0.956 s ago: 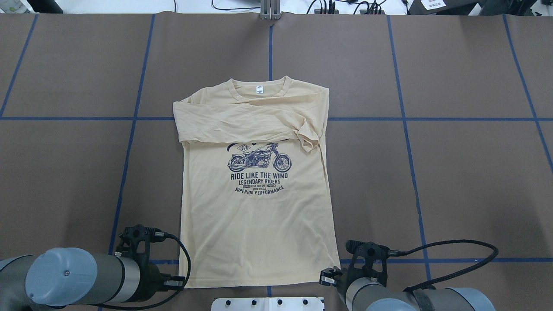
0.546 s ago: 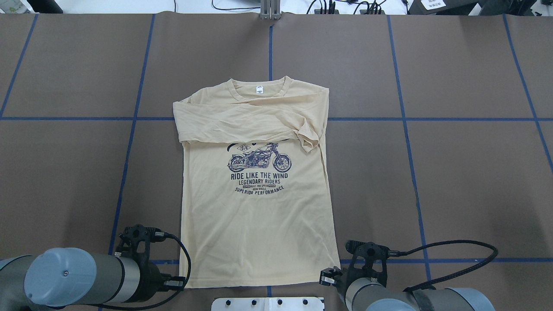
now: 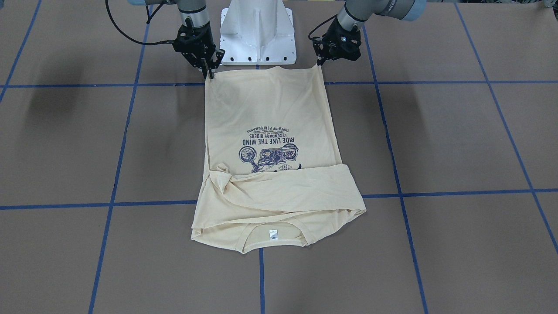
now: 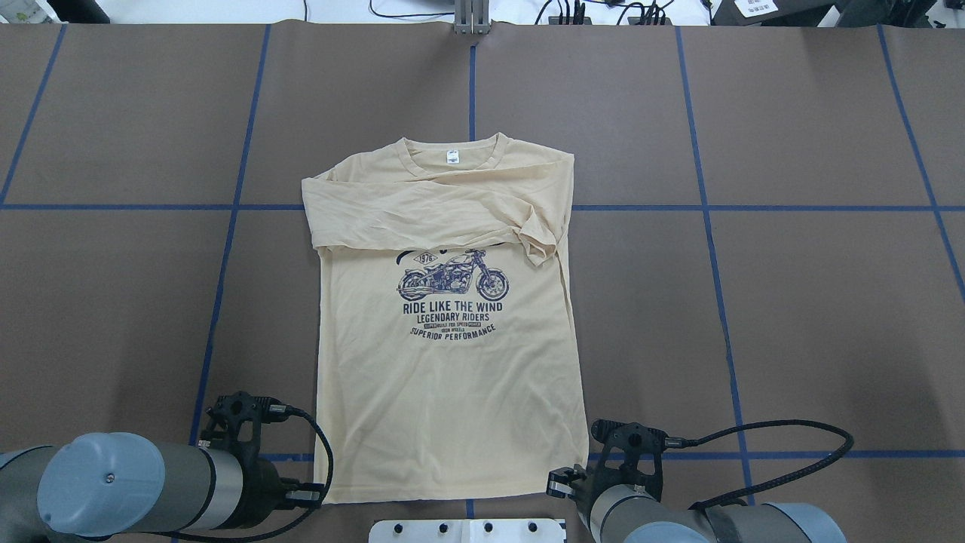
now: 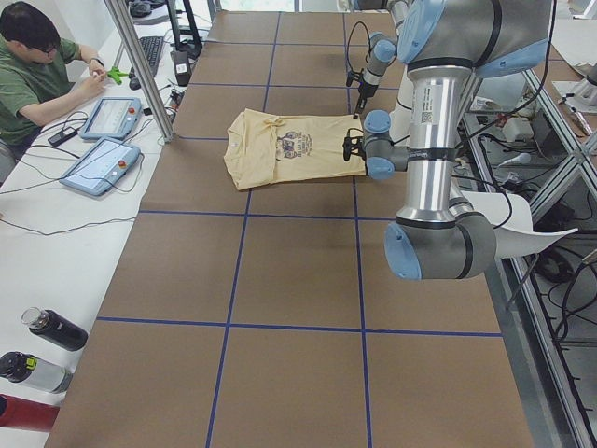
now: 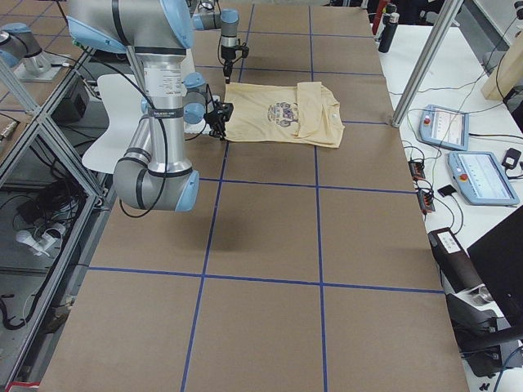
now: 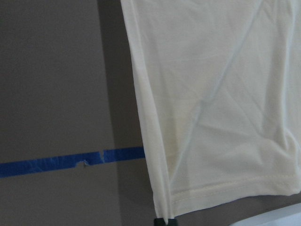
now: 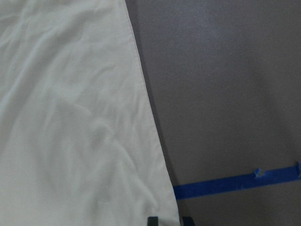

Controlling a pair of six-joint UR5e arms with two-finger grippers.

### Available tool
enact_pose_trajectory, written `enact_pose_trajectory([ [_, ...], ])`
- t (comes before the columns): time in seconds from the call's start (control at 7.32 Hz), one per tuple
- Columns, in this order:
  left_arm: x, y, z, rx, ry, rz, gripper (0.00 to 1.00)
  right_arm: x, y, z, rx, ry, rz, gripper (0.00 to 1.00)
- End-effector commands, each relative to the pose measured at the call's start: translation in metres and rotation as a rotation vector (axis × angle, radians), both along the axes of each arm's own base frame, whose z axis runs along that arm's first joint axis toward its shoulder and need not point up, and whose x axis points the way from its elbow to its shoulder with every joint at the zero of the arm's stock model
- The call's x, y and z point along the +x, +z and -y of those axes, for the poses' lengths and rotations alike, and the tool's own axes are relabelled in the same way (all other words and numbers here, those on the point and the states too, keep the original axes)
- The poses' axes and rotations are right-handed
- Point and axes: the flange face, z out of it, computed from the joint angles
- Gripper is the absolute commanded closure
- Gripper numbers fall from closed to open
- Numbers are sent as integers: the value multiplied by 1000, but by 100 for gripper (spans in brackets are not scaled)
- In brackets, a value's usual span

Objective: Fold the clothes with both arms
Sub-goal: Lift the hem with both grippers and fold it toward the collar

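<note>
Two grippers are down low at the near hem of the T-shirt (image 4: 445,392), one on each corner.

The left gripper (image 3: 319,63) sits right on its corner. Its wrist cam shows the black tips squeezed together with the hem edge running straight into them, so it's pinching fabric. That corner also looks a bit peaked in the front view. A strip of blue tape (image 7: 70,160) comes in from the outer side of this gripper and stops at the shirt's edge.

The shirt lies flat on the brown table (image 4: 791,302), print side up, stretching away from both grippers. Going out from the tools, the plain lower half comes first, then the motorcycle print (image 4: 452,279). Past that is a sleeve (image 4: 422,211) folded across the chest, with the small white neck label (image 4: 452,157) at the far end. The white pedestal (image 3: 258,30) sits between the two grippers, just behind the hem.

The right gripper (image 3: 209,75) is at the other hem corner. Its wrist cam shows the fingertips (image 8: 152,220) a little apart, a narrow gap, with the shirt's corner edge sitting between them. Nothing looks squeezed there.
</note>
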Motion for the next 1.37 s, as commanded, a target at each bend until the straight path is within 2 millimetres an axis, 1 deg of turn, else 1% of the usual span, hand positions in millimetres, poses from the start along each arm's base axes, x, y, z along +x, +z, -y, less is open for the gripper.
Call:
enact_pose_trajectory([
  [0.0, 0, -1, -1, 0, 2, -1, 100, -1, -1, 2, 1, 3, 0, 89],
  [0.14, -2, -4, -1, 1, 2, -7, 100, 2, -4, 6, 1, 11, 8, 100],
  [0.27, -3, -7, -1, 2, 2, -14, 100, 10, -14, 11, 0, 20, 31, 100],
  [0.41, -9, -16, -2, 3, 6, -32, 100, 32, -33, 27, -7, 42, 74, 100],
  [0.55, -28, -43, -2, 6, 12, -51, 100, 70, -55, 47, -44, 49, 126, 100],
  [0.68, -59, -77, -12, -33, 83, -14, 100, 121, -83, 66, -141, 8, 139, 100],
  [0.82, -96, -117, -23, -59, 143, -42, 100, 171, -113, 64, -237, -70, 162, 100],
  [0.96, -118, -147, -30, -68, 188, -103, 100, 200, -133, 47, -244, -120, 210, 100],
  [1.09, -146, -172, -38, -72, 235, -178, 100, 219, -148, 25, -244, -173, 228, 100],
  [1.23, -159, -179, -36, -76, 242, -200, 100, 237, -156, 23, -240, -175, 243, 100],
])
